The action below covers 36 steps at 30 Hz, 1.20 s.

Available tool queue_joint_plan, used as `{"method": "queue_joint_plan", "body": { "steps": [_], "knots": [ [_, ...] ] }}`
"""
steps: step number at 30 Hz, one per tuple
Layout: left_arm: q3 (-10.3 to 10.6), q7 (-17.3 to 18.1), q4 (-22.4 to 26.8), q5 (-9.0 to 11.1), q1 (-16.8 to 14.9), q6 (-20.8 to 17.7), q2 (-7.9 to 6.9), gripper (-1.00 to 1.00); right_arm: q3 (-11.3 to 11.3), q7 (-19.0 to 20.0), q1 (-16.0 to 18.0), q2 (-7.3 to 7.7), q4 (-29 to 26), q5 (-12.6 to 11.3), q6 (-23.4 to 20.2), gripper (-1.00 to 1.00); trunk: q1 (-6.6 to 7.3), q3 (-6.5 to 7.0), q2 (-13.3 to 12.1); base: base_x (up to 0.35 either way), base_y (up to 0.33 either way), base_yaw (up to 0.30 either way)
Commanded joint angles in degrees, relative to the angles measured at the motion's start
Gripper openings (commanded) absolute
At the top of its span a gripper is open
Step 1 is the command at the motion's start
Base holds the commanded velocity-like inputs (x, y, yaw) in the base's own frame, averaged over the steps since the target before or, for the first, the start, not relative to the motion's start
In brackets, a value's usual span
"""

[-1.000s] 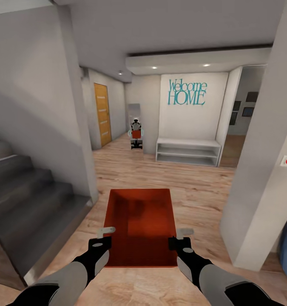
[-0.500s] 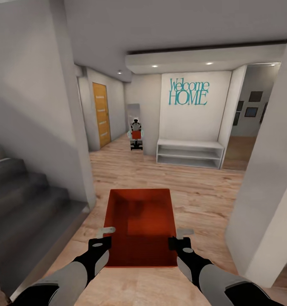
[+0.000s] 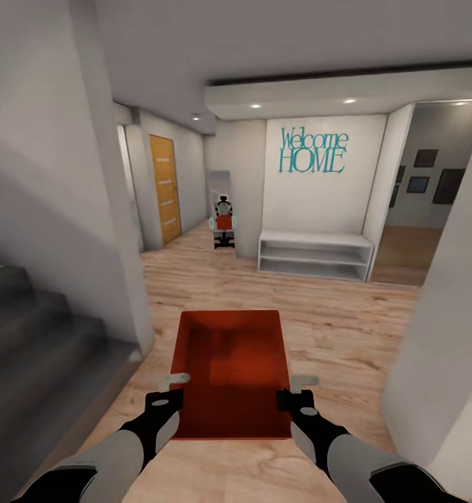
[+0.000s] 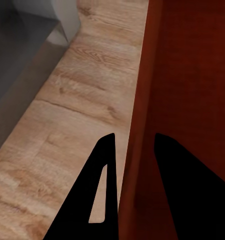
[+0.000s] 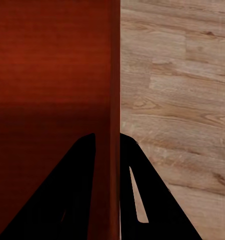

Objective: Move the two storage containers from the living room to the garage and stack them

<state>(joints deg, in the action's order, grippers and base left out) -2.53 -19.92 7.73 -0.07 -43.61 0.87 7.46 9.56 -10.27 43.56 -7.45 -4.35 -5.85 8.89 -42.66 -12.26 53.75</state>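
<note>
Between the two arms, low in the head view, an orange-red storage container is carried above a light wood-plank floor. Its open top faces up and its inside shows. The left gripper holds the container's left wall, and the left wrist view shows one dark finger outside the wall and the other inside, with the rim between them. The right gripper holds the right wall in the same way; in the right wrist view its fingers straddle the thin orange-red edge, with a gap between the inner finger and the wall.

Ahead, a white wall carries teal lettering that reads "Welcome HOME". Below it stands a low white open shelf bench. To the left of the lettered wall, a narrow mirror reflects a small robot figure with something red at its front. Farther left, an orange-wood door with glass slats stands in a pale wall. Grey stairs rise at the left edge of the head view. At the right, past a white wall corner, dark picture frames hang in another room; nothing on them can be read.
</note>
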Motion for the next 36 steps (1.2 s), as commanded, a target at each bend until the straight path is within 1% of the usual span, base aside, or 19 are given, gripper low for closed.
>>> {"method": "queue_joint_plan", "body": {
  "steps": [1, 36],
  "knots": [
    [-1.16, -0.29, -0.17, 0.42, 0.02, 0.1, -2.19, -1.0, -3.67, -1.25, 0.12, 0.33, -0.13, -0.21, 2.1, -1.0, -0.04, -0.08, 0.05, 0.323, 0.0, 0.0],
    [-1.16, -0.28, -0.17, 0.42, 0.03, -0.17, -2.19, -1.0, -3.67, -1.25, 0.12, 0.33, -0.13, -0.21, 2.27, -1.0, -0.04, -0.08, 0.05, 0.323, 0.0, 0.0]
  ]
}}
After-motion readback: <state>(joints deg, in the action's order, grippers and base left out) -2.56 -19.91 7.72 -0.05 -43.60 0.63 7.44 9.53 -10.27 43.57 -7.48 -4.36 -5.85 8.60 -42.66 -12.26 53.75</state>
